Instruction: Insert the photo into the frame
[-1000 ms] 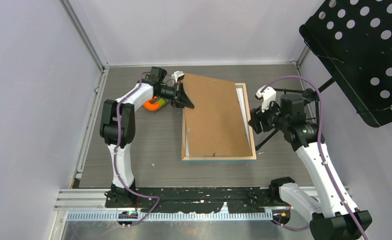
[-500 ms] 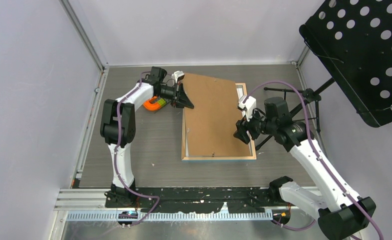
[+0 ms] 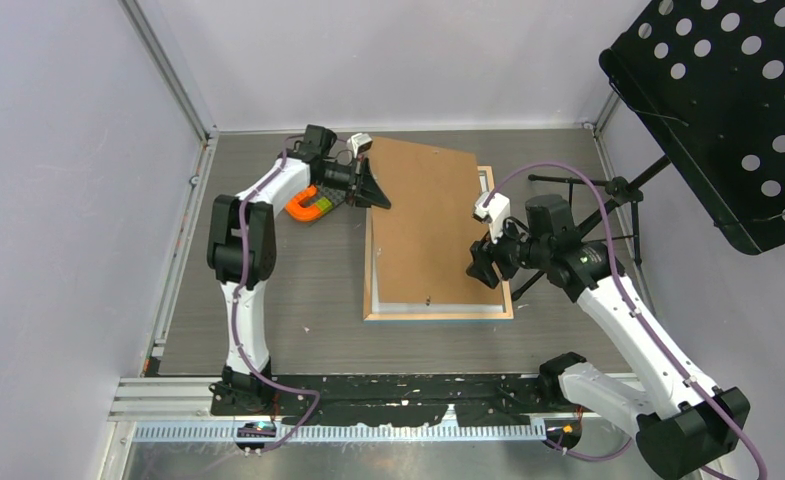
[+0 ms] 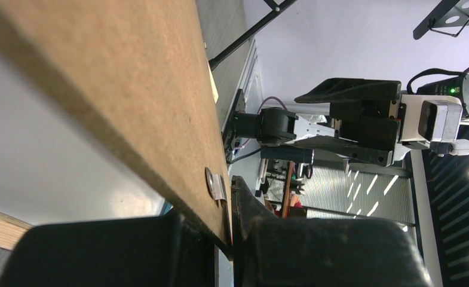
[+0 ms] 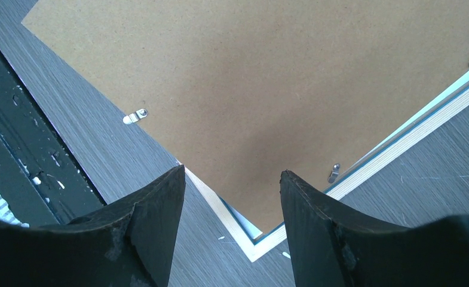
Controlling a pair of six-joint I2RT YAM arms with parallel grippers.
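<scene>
Seating of the board (image 3: 428, 225) appears to be the step in hand. The frame (image 3: 438, 314) is laid face down near the middle of the surface (image 3: 298, 290), wood back up, and the brown board is set askew over it, its far end overhanging the far rail. The left gripper (image 3: 376, 196) is clenched on the board's left edge, toward the far end; in the left wrist view that edge is seen pinched between the jaws and raised off a pale sheet beneath. The right gripper (image 3: 483, 266) is held above the board's right edge, near the frame's near right corner, its jaws released with nothing between them. The photo is not seen in any view; it is judged to lie under the board, inside the frame, though whether the pale sheet is the photo or the pane cannot be told. Next, the board would need to be turned square with the opening and lowered inside the rails, with the right jaws used to steady the near end; the metal clips (image 5: 135, 115) on the board are best kept from catching on a rail
</scene>
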